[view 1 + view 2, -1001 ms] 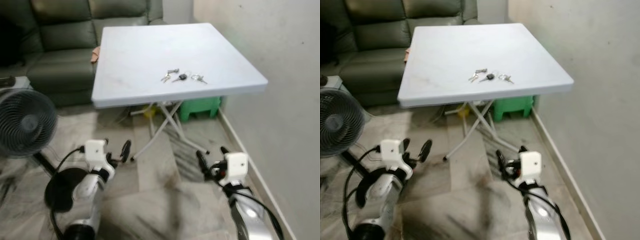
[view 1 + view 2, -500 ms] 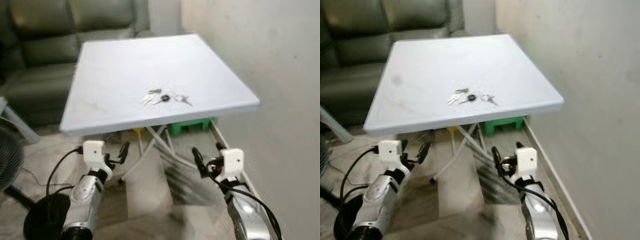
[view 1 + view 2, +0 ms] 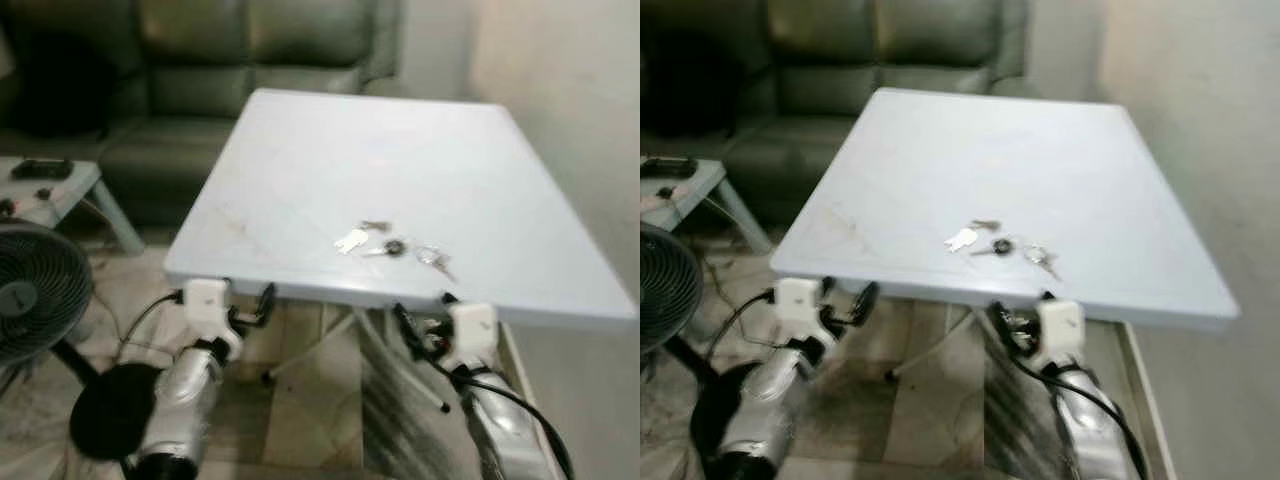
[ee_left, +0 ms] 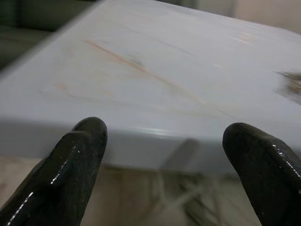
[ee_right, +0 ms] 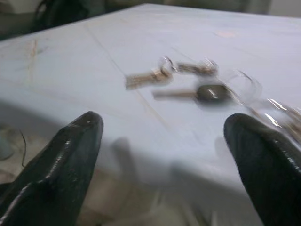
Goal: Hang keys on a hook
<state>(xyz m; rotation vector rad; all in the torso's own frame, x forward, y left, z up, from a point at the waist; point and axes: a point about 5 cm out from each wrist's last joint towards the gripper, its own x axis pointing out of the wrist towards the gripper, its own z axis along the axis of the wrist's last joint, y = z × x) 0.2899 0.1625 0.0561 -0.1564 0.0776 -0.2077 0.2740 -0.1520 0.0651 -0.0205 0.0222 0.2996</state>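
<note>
Both sets of jaws stood spread apart and gripped nothing. I had the left gripper (image 3: 250, 303) and the right gripper (image 3: 422, 318) raised to about the height of the near edge of the table (image 3: 300, 170), at about seven and five o'clock from the keys (image 3: 392, 244). Those keys lay loose on the pale tabletop close to that near edge, a silver bunch, a black-headed key and a ring side by side. At twelve o'clock beyond the table I saw a dark sofa (image 3: 200, 60), and a black fan (image 3: 35, 290) at nine o'clock on the floor.
</note>
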